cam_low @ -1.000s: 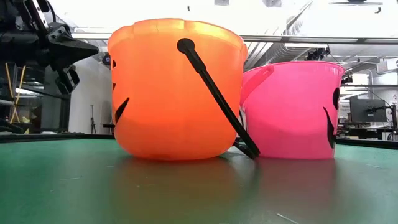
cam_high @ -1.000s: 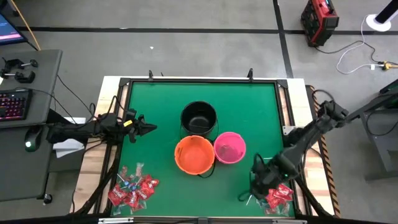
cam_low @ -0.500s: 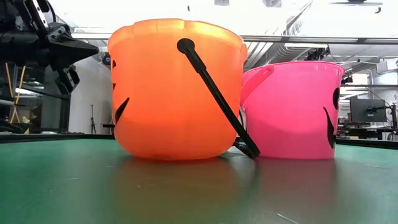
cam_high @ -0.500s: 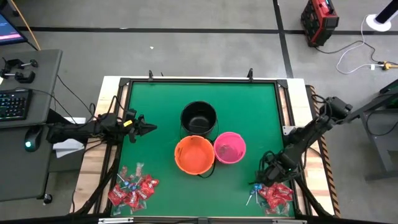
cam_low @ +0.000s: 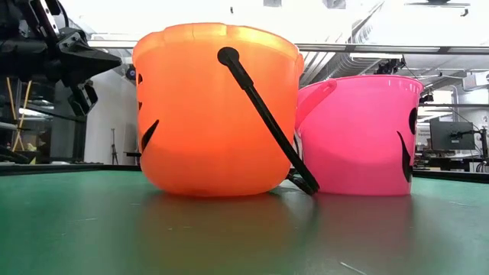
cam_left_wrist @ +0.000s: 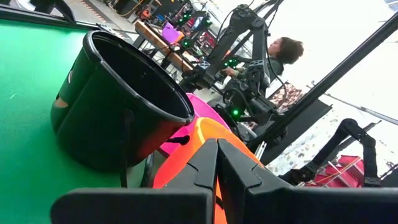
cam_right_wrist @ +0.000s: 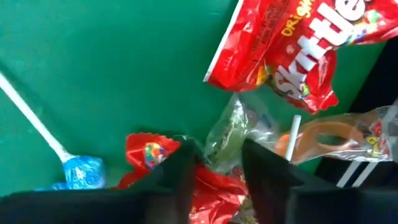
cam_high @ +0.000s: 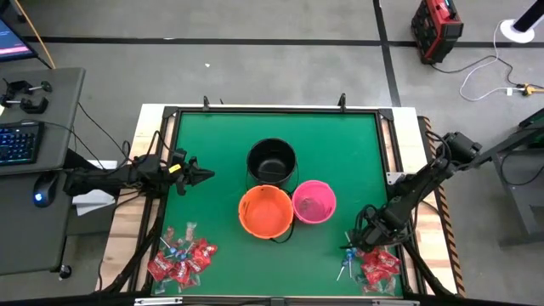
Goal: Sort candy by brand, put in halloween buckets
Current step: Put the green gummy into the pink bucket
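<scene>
On green mat (cam_high: 340,161) | right tool (cam_high: 364,243) pinching red packet (cam_right_wrist: 205,180) | left tool (cam_high: 202,176) clenched | grey floor (cam_high: 255,68) around

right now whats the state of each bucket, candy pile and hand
black bucket: upright, looks empty
orange bucket: upright, touching the pink one
pink bucket: upright
left candy pile: loose on the mat, untouched
right candy pile: loose on the mat, under the right hand
left hand: shut, empty, off the mat
right hand: fingers straddling a red packet
</scene>
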